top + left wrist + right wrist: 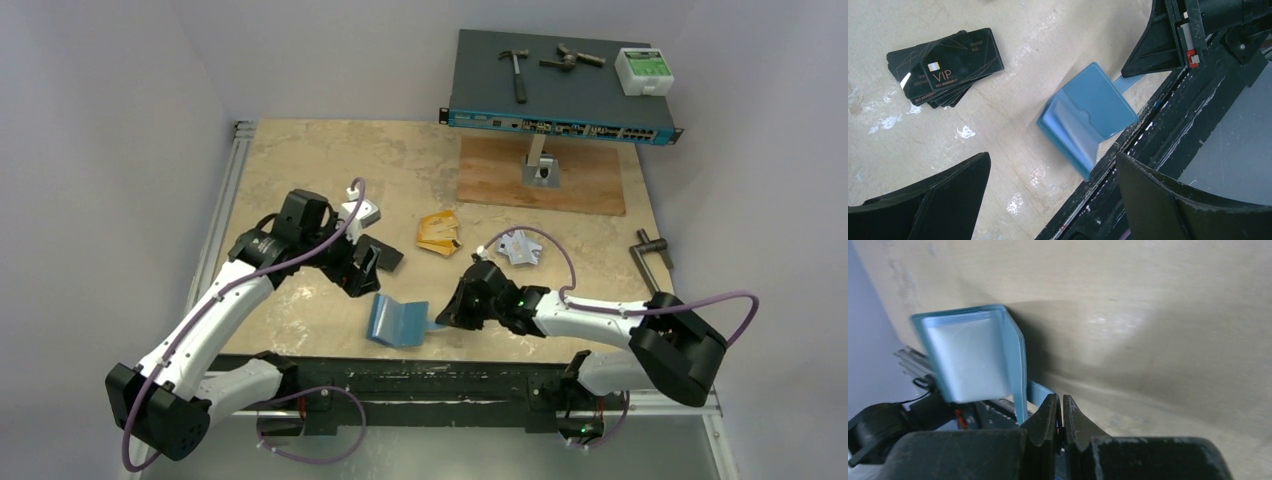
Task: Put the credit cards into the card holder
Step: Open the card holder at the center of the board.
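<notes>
Closest to my right wrist's lens are the two fingers of my right pincer [1062,401], pressed together with hardly a slit between them and clamped on the snap tab [1035,390] of the card holder [973,357]. That teal holder stands half open, its pale inner pocket turned toward me. It sits at the near edge of the tabletop [330,160], between my two arms. My left pincer [1052,156] hangs above it with its fingers wide apart, gripping nothing; the holder shows in the gap below.

A fanned stack of black credit cards [945,67] lies on the tabletop just beside that left pincer, the top one printed VIP. Farther back, the orange-gold cards [440,233] sit in a small loose pile near the middle. The silver-white cards [515,246] lie spread just beyond my right wrist. Whether any card sits in the holder's pockets I cannot tell.
</notes>
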